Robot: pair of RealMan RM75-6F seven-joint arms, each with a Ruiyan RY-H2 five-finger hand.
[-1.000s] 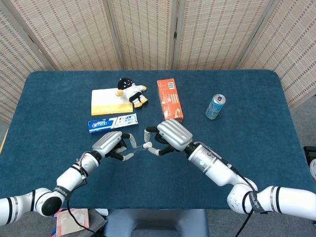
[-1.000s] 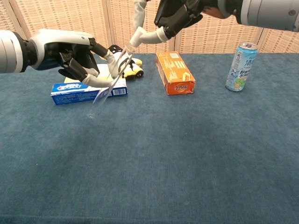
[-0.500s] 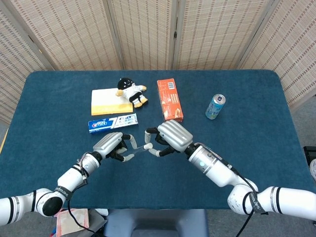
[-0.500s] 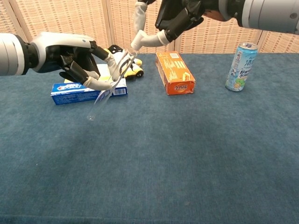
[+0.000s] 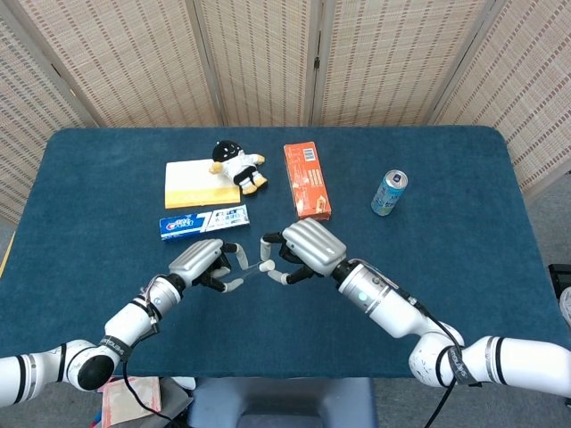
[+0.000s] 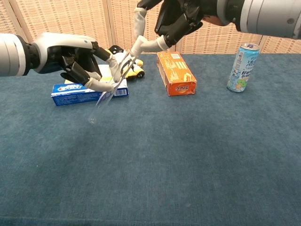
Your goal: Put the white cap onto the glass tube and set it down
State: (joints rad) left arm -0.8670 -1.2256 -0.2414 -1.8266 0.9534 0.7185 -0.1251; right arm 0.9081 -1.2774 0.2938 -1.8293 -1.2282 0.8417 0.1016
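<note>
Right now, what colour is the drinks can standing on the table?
The can is light blue with white and green markings, clearest in the chest view.

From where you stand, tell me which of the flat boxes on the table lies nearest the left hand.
The blue toothpaste box, lying flat just beyond the left hand. The yellow and white box sits farther back, and the orange box lies off toward the right hand's side.

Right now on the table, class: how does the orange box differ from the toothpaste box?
The orange box is orange and lies lengthwise away from the robot; the toothpaste box is blue and white and lies crosswise. The orange box is wider; the toothpaste box is slimmer. Both are long cartons lying flat on the blue table, untouched by either hand.
</note>
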